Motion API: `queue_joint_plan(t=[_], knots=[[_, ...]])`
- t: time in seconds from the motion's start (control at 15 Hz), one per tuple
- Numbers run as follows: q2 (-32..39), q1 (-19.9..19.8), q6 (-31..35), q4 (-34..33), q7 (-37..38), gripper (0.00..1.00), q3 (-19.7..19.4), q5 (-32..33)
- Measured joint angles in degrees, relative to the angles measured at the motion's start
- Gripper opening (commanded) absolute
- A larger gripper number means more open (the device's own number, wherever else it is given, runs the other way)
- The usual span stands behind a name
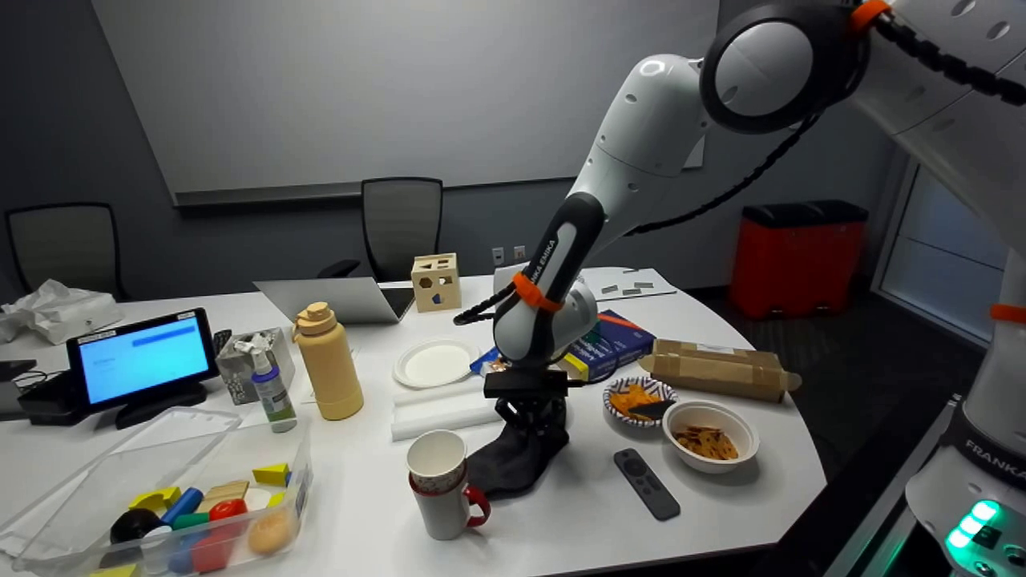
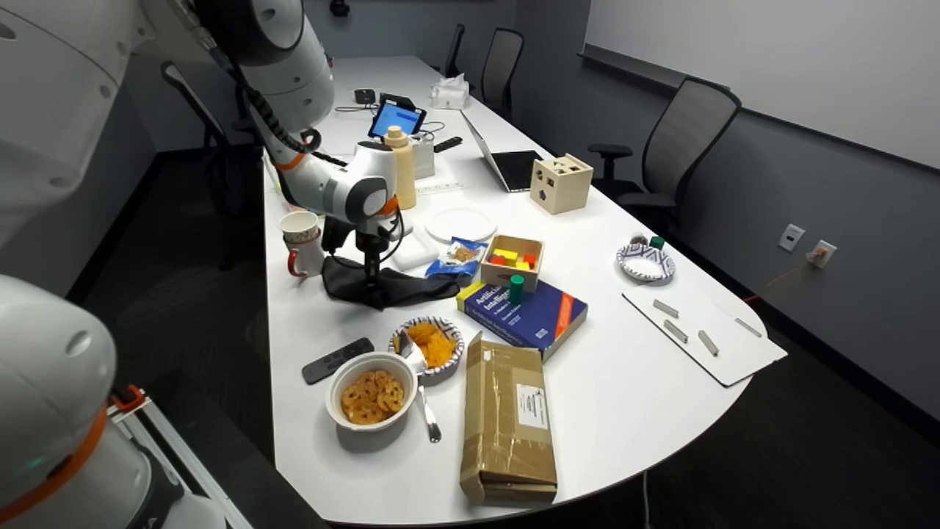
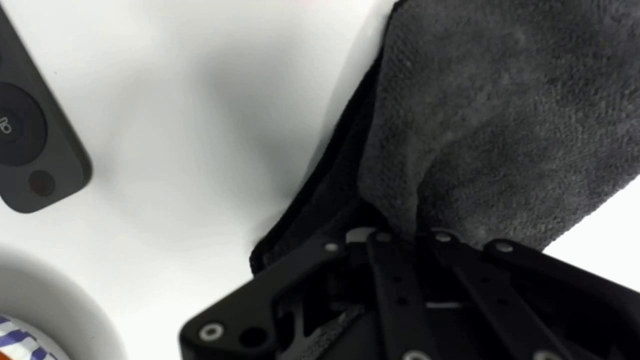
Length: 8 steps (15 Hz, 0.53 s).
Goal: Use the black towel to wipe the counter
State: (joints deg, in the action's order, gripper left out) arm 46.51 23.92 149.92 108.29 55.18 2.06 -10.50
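Observation:
The black towel (image 1: 501, 465) lies bunched and partly spread on the white table (image 1: 577, 521). It also shows in an exterior view (image 2: 418, 289) and fills the upper right of the wrist view (image 3: 500, 115). My gripper (image 1: 531, 425) points down at the towel and is shut on a pinched fold of it. The gripper also shows in an exterior view (image 2: 371, 275), low over the table. In the wrist view the towel's fold runs up between the fingers (image 3: 407, 237). The fingertips themselves are hidden by the cloth and the finger links.
Stacked cups (image 1: 445, 485) stand beside the towel's edge. A dark remote (image 1: 648, 483), a bowl of chips (image 1: 710, 437) and a patterned bowl (image 2: 427, 344) are close by. A blue book (image 2: 525, 316), a cardboard box (image 2: 507, 426) and a tan bottle (image 1: 329, 365) stand farther off.

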Motion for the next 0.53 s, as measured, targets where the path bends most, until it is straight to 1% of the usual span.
queue_joint_plan(t=[0.27, 0.53], knots=[[0.00, 0.92, -2.62, 0.23, -0.19, 0.02, 0.83, 0.75], [-1.89, 1.45, -3.51, 1.11, -0.24, 0.02, 0.31, 2.22]])
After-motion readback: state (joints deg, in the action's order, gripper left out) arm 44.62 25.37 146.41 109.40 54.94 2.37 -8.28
